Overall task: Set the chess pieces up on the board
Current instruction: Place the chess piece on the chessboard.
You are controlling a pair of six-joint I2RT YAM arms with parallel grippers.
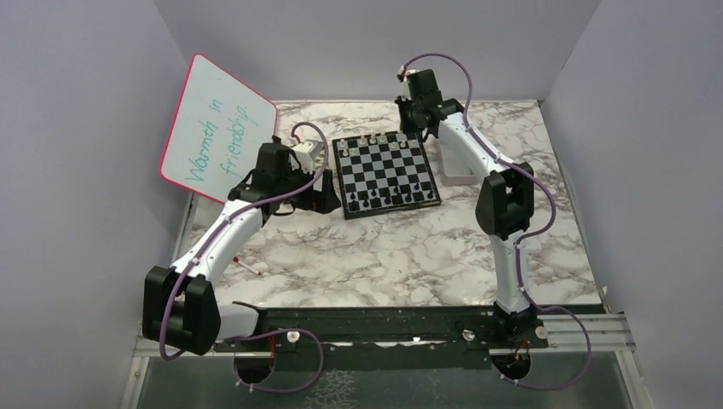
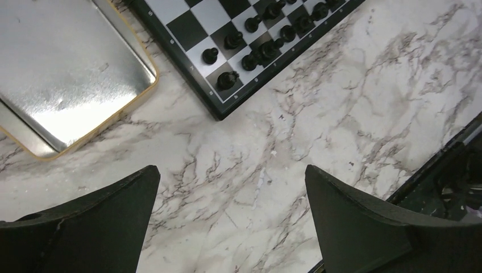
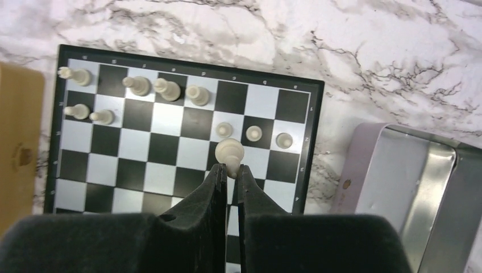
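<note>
The board (image 1: 388, 170) lies at the middle of the marble table. Black chess pieces (image 1: 388, 198) stand along its near rows and pale ones (image 1: 373, 141) along its far rows. My right gripper (image 3: 229, 169) hovers over the far right part of the board (image 3: 170, 153), shut on the top of a pale piece (image 3: 229, 151); several pale pieces (image 3: 165, 88) stand on the rows beyond it. My left gripper (image 2: 230, 176) is open and empty over bare marble, just off the board's near left corner (image 2: 219, 108), where black pieces (image 2: 250, 48) stand.
A shiny metal tray (image 2: 62, 74) lies left of the board, and another tray (image 3: 409, 187) lies at its right. A whiteboard with a pink rim (image 1: 217, 128) leans at the back left. A tan object (image 3: 17, 142) sits past the board's other side.
</note>
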